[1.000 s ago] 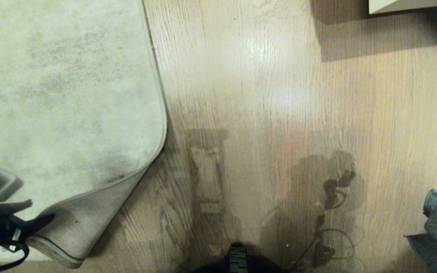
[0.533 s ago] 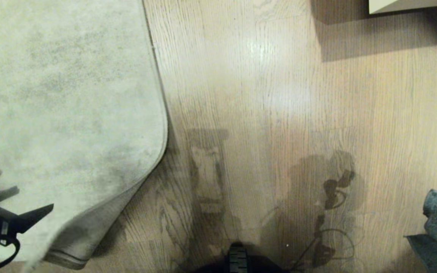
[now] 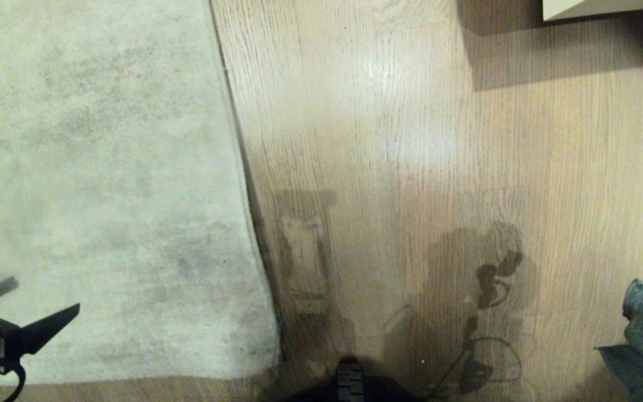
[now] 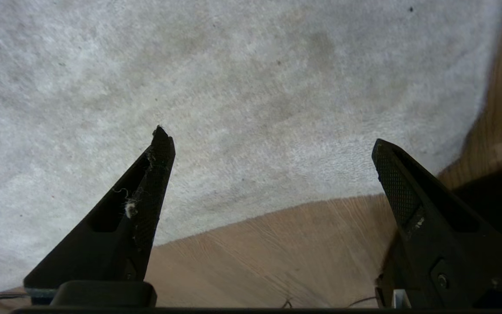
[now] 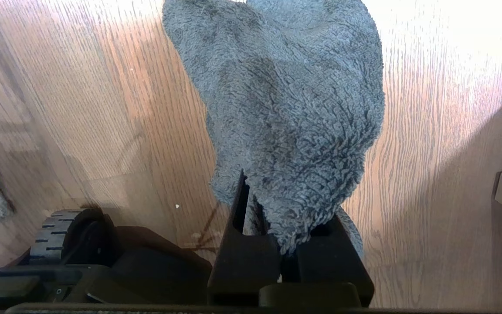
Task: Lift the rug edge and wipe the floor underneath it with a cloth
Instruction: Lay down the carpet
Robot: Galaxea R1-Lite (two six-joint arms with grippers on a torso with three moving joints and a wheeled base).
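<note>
The rug edge (image 3: 249,184) lies flat on the floor (image 3: 411,139), its near corner (image 3: 268,357) down on the planks, left of centre. The left gripper (image 3: 28,304) hovers over the rug's near left part, fingers (image 4: 146,196) spread wide and empty. At the near right, the right gripper (image 5: 277,218) is clamped on the teal-grey cloth (image 5: 286,109), which hangs above bare wood.

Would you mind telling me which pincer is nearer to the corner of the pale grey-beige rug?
Left. The left pincer hovers open over the pale grey-beige rug beside its corner; the right pincer is off across the wood floor, shut on the teal-grey terry cloth.
</note>
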